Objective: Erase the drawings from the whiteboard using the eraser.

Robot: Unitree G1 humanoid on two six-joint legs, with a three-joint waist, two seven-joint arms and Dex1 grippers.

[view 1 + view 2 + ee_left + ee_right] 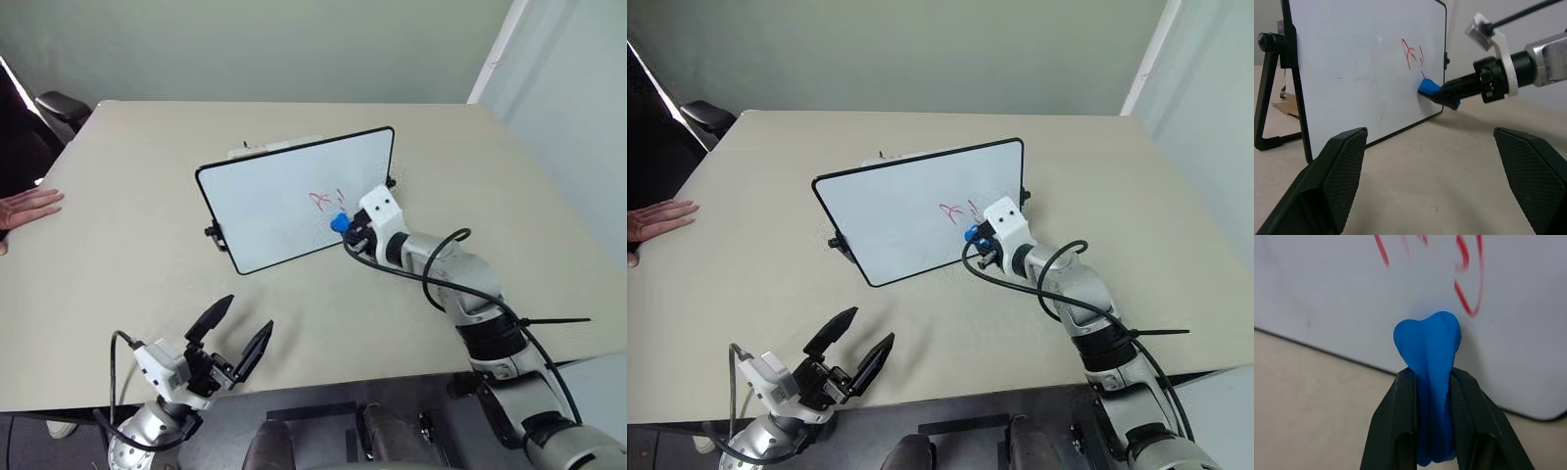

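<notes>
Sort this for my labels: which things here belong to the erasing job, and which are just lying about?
Job: whiteboard; red drawings; blue eraser, held in the right gripper.
Lying about: open left gripper; a person's hand on the table.

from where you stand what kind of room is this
Probably an office or lab room: a plain beige table with a small whiteboard propped on it, bare pale walls, and an office chair at the far corner.
</notes>
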